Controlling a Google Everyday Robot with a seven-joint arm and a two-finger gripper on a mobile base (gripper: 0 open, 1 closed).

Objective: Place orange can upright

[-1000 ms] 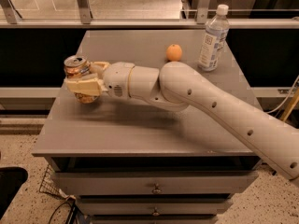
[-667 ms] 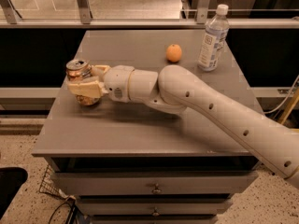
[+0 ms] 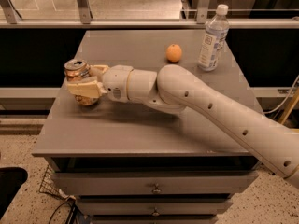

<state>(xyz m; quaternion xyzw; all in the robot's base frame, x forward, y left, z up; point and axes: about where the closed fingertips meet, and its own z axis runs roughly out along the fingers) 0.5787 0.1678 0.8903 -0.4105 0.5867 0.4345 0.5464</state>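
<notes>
The orange can (image 3: 78, 72) stands upright near the left edge of the grey table (image 3: 140, 129), its shiny silver top with pull tab facing up. My gripper (image 3: 85, 81) is around the can's body, one finger in front of it and one behind it. The fingers are opening around the can. The can's base rests at or just above the table surface; the front finger hides most of the label.
A round orange fruit (image 3: 174, 52) lies at the table's back middle. A clear water bottle (image 3: 213, 37) stands at the back right. My white arm (image 3: 210, 106) crosses the table from the lower right. Drawers sit under the table front.
The can and my gripper have shifted very slightly; the can stays upright between the fingers. Nothing else has moved.
</notes>
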